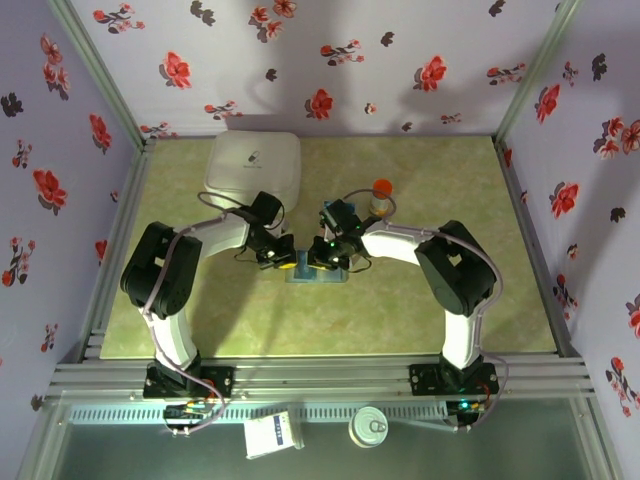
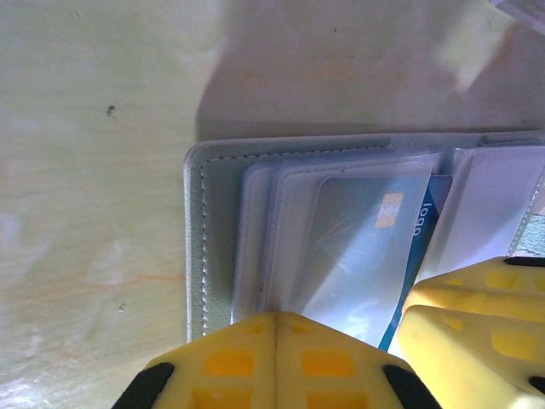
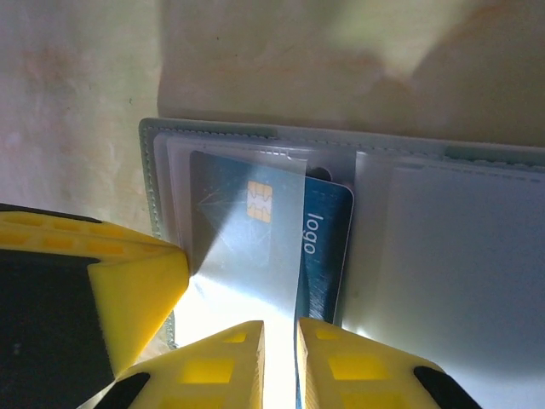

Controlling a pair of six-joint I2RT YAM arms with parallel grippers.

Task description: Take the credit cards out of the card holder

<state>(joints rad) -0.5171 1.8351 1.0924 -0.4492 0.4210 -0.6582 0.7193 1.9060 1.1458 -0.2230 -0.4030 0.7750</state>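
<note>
The grey-teal card holder (image 1: 316,275) lies open on the table between both grippers, its stitched edge (image 2: 197,247) and clear sleeves facing up. A blue credit card (image 3: 328,247) with a gold chip and "logo" print sits half under a clear sleeve; it appears again in the left wrist view (image 2: 362,247). My left gripper (image 2: 277,317) is shut, its tips pressing on the holder's sleeve panel. My right gripper (image 3: 281,328) stands a narrow slit apart, over the near end of the card, with the sleeve's edge in the slit. The yellow fingers (image 2: 473,315) of the right gripper sit close beside the left one.
A white rounded square box (image 1: 253,165) stands at the back left. An orange-capped bottle (image 1: 381,196) is just behind the right arm. Floral walls close in the table on three sides. A small white packet (image 1: 272,435) and a round tin (image 1: 369,425) lie below the front rail.
</note>
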